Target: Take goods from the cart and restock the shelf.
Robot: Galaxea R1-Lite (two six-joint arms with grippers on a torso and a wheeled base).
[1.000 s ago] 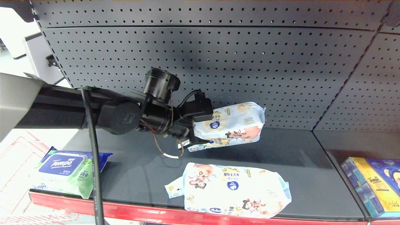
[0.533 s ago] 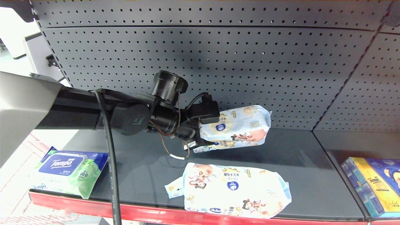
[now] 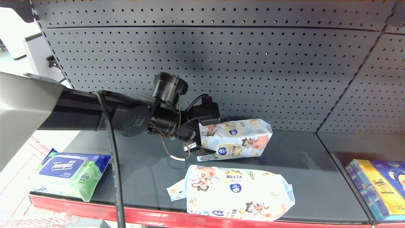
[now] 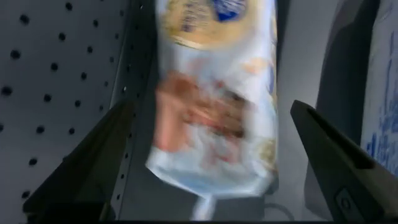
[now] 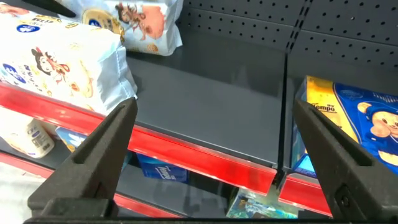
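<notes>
The shelf (image 3: 303,164) holds four goods: two cartoon packs, the rear cartoon pack (image 3: 240,139) on edge and the front cartoon pack (image 3: 237,190) flat, one green wipe pack (image 3: 68,174) and one tissue box (image 3: 379,186). The left end effector (image 3: 207,135) stands apart around the rear cartoon pack. The right end effector (image 5: 211,109) is spread, empty.

The left arm (image 3: 79,110) stretches level toward the upright wipes pack (image 3: 235,137). The left gripper (image 3: 207,136) straddles that pack's end, fingers spread clear of it. The right gripper (image 5: 214,106) is spread wide, out in front of the bare stretch of shelf between the cartoon packs and the tissue box.
</notes>
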